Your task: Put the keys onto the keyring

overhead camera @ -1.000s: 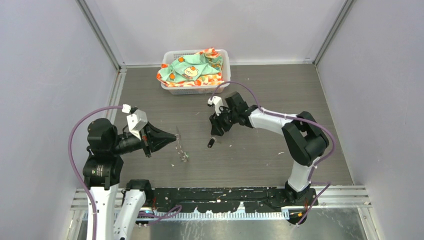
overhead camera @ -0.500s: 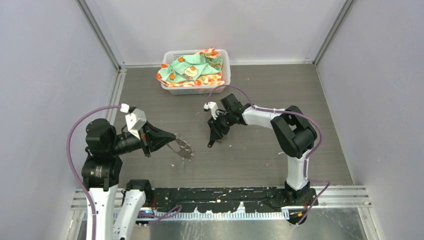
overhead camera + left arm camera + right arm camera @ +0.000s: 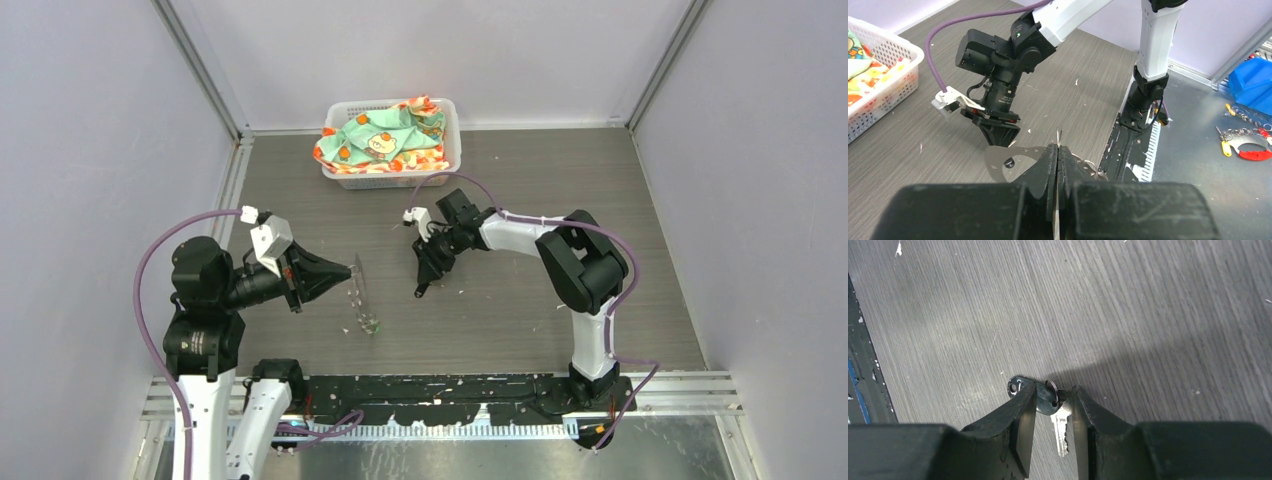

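I've got L tool (image 3: 1057, 150) pinched tight on keyring (image 3: 362, 295), near-left of basket (image 3: 390, 180). R tool (image 3: 1054, 394) narrow, fingers straddling black-head key (image 3: 1062, 432) flat on worktop (image 3: 1148, 315), basket's near side.

This is looking like a robotics lab's test cell: a grey wood-grain table (image 3: 520, 320) is sitting boxed in by plain pale panels (image 3: 90, 150) on its left, far and right sides, with aluminium posts (image 3: 200, 70) running up at its far corners. A left arm (image 3: 205, 300) and a right arm (image 3: 590, 270) are standing bolted to a black rail (image 3: 450, 392) along its near edge, purple cables (image 3: 983, 15) looping off them. Beyond that edge, a blue parts bin (image 3: 1255, 90) and loose rings and tags (image 3: 1243, 142) are lying on a metal bench (image 3: 1198, 165).
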Tool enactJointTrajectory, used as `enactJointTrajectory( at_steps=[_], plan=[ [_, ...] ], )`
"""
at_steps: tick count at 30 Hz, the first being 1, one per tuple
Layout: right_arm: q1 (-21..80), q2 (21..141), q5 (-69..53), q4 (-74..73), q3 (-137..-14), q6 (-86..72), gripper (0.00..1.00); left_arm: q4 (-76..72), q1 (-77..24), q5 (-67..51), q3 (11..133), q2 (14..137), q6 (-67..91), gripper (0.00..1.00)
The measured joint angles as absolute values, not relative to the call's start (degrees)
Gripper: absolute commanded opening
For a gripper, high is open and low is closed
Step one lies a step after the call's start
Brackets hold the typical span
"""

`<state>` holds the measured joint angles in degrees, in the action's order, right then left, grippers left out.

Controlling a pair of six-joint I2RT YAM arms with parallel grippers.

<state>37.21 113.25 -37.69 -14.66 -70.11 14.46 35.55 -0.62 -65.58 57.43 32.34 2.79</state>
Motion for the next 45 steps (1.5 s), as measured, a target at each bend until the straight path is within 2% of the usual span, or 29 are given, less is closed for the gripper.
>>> enactJointTrajectory(
  at_steps=[13,16,19,27,33,40,42,45],
  plan=[
    [37.78,113.27,-37.06,-15.59,-70.11,14.41,0.3,35.88,-0.62,-65.34,57.95,32.73,2.55,0.0],
    [37.82,113.14,-36.29,-15.31,-69.95,14.37,0.21,35.9,-0.62,-65.08,57.98,32.75,2.55,0.01],
    [37.87,112.77,-35.07,-14.41,-69.3,14.37,0.03,35.9,-0.62,-64.99,57.98,32.75,2.55,0.0],
    [38.57,110.78,-31.05,-12.4,-66.87,13.23,0.01,35.9,-0.62,-64.55,57.98,32.75,2.59,0.0],
    [40.29,101.65,-26.13,-11.7,-60.69,11.07,0.01,35.68,-0.62,-62.87,57.3,32.73,2.52,0.01],
    [51.13,77.43,-18.98,-7.86,-52.95,5.63,0.01,37.93,-0.62,-61.45,54.59,32.71,-3.62,0.0],
    [55.35,71.24,-16.47,-6.46,-51.99,3.99,0.01,39.22,-0.62,-61.32,54.17,32.67,-6.02,0.0],
    [58.72,65.34,-12.95,-4.49,-50.76,1.74,0.37,41.45,-0.62,-61.28,53.95,32.62,-9.17,0.0]
  ],
)
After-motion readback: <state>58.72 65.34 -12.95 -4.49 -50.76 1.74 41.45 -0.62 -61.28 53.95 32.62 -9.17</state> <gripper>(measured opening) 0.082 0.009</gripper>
